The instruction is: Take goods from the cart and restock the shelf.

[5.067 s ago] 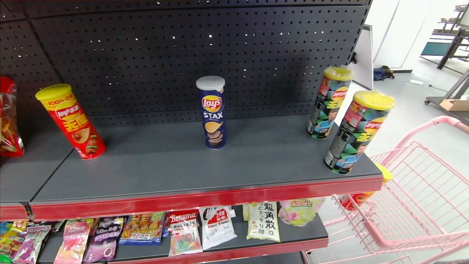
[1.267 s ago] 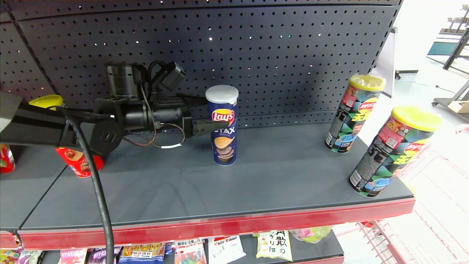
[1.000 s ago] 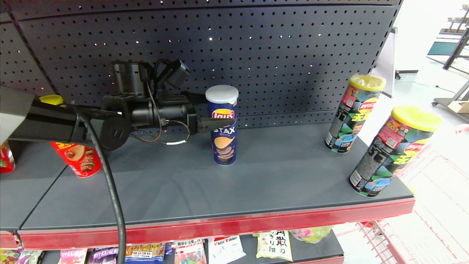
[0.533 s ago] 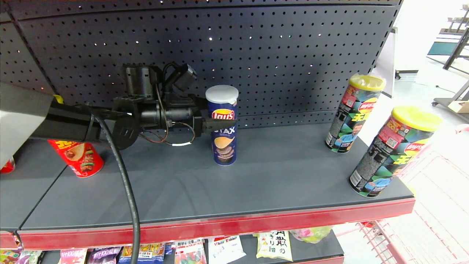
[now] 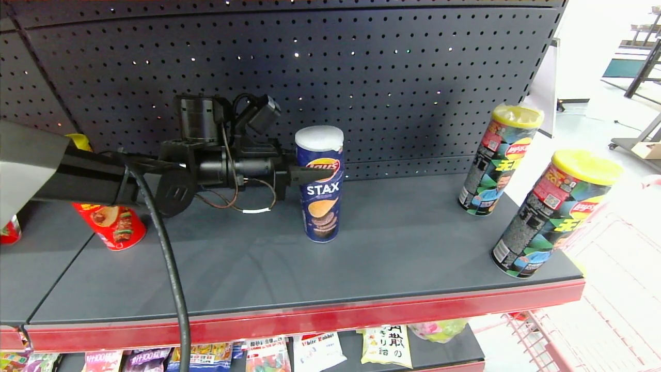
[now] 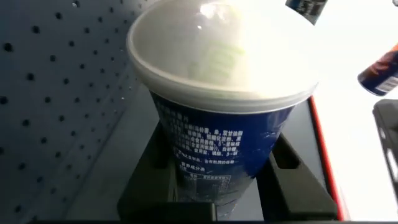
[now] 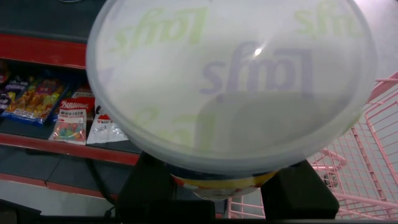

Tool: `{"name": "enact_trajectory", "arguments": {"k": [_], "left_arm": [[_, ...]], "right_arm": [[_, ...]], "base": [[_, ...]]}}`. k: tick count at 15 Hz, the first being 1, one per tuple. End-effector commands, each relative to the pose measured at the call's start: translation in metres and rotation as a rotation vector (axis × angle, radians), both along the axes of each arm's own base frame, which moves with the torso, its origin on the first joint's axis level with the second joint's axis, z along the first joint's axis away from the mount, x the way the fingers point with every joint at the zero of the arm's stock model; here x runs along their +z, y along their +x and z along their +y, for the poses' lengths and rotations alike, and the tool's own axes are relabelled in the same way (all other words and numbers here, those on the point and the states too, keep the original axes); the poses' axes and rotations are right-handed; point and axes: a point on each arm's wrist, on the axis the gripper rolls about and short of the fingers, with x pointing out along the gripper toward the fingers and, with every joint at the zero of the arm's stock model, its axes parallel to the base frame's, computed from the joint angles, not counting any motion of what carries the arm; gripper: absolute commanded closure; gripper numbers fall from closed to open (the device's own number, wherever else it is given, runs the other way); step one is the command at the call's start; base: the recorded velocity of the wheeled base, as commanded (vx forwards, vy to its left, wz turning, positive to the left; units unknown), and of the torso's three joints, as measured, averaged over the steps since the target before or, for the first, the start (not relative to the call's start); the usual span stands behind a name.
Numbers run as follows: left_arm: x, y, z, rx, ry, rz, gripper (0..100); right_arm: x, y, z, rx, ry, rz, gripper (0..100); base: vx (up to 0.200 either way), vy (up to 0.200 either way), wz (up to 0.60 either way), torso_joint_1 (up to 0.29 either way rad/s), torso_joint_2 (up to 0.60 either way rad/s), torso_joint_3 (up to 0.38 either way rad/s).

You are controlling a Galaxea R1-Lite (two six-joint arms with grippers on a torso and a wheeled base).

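**Desk:** Where is the blue can?

**Floor:** It stands mid-shelf, upright, long axis vertical, white lid on top. Its base is at the grey shelf board, though you can't tell from here whether it rests on the board or sits just off it. The pegboard is close behind.

**Desk:** And your grip on it?

**Floor:** Your left gripper is clamped on the can's upper half, just under the lid. One finger is in front and one behind. The arm comes in level from the robot's left, so the fingers cross the can's axis at a right angle. From that gripper the can has open board to the front and the right.

**Desk:** Which arm is nearer?

**Floor:** The left arm by far, since it already has the can. Your right gripper is closed on a second, clear-lidded can, held low beside the pink cart in front of the lower shelves.

**Desk:** What are its neighbours?

**Floor:** A red can stands well apart behind the left arm. Two yellow-lidded cans stand well apart at the right end. Judged from this, any shift should keep the can vertical, and the fingers should let go only once its base sits flat.
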Motion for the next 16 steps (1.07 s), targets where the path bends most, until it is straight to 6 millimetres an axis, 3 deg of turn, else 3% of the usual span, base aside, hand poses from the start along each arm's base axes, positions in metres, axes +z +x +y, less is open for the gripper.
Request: {"name": "enact_trajectory", "arguments": {"k": [1,6,16], "left_arm": [[0.013,-0.025,0.010,-0.018,-0.007,-0.004,100],[0.028,-0.062,0.023,-0.057,-0.020,-0.019,100],[-0.004,-0.082,0.023,-0.136,0.027,0.002,100]], "right_arm": [[0.001,0.000,0.000,0.001,-0.001,-0.002,100],[0.001,0.000,0.000,0.001,0.000,-0.005,100],[0.002,0.000,0.000,0.001,0.001,-0.008,100]], "base": [[0.000,0.000,0.00,0.000,0.00,0.000],[0.000,0.000,0.00,0.000,0.00,0.000],[0.000,0.000,0.00,0.000,0.00,0.000]]}}
